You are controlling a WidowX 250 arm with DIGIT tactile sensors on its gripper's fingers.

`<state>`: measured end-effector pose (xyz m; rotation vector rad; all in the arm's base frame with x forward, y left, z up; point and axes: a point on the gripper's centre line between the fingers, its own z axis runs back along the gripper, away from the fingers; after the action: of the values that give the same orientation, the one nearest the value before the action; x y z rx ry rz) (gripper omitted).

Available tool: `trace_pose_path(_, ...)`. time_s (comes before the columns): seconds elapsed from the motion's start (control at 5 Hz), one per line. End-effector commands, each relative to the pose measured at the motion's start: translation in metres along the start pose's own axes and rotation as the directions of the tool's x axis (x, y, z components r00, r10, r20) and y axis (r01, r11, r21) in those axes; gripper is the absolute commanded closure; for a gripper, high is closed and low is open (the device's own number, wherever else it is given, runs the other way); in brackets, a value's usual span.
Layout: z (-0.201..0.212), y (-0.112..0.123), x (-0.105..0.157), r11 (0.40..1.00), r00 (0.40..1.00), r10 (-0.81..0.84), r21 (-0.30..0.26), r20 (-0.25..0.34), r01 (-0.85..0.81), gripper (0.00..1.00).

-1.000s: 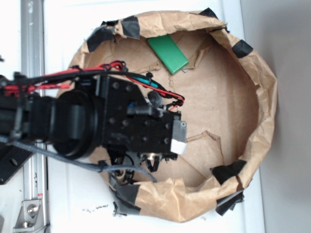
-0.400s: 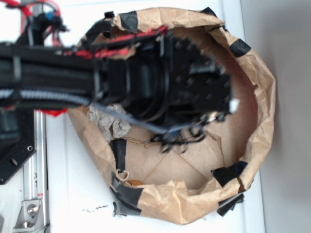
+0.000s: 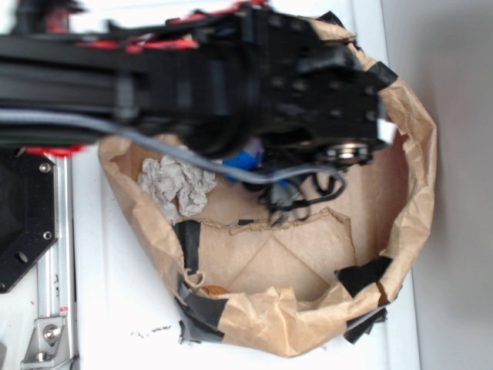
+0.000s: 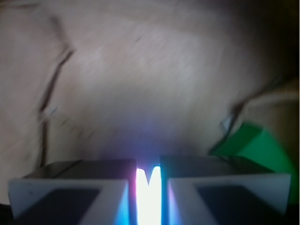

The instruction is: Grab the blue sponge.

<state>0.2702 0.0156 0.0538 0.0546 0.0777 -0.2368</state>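
Note:
In the wrist view my gripper [image 4: 149,172] has its jaws drawn close together. Between them sits a narrow, washed-out strip with blue and violet fringes, glare from the fingertips' lights [image 4: 149,199]. From the exterior view the black gripper body [image 3: 323,100] looms large over the upper half of the brown paper bin. Under its lower edge a deep blue patch of the sponge [image 3: 245,160] peeks out. The fingertips are hidden there. The wrist picture is blurred.
A green block [image 4: 260,145] lies on the bin floor just right of the jaws; the arm covers it in the exterior view. A crumpled whitish paper wad [image 3: 176,185] lies at the left. The bin's crinkled wall [image 3: 420,169] has black tape patches [image 3: 362,271].
The arm has swung from the bin's middle left up and to the right and looms larger. The paper wad is uncovered; the green block is now hidden under the arm.

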Motion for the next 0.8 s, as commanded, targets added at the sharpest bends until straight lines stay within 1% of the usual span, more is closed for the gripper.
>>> trace_pose_path(0.0, 0.025, -0.001, -0.05, 0.996, 0.993, -0.078, 0.04, 0.091, 0.074, 0.0)
trace_pose_path(0.2, 0.018, 0.001, -0.055, 0.987, 0.988, -0.144, 0.084, 0.059, 0.139, 0.0)
trace_pose_path(0.4, 0.006, 0.002, -0.062, 0.977, 0.977, -0.207, 0.065, 0.046, 0.204, 0.0)
trace_pose_path(0.6, 0.009, 0.002, -0.063, 0.976, 0.975, -0.216, 0.05, 0.054, 0.214, 0.0)
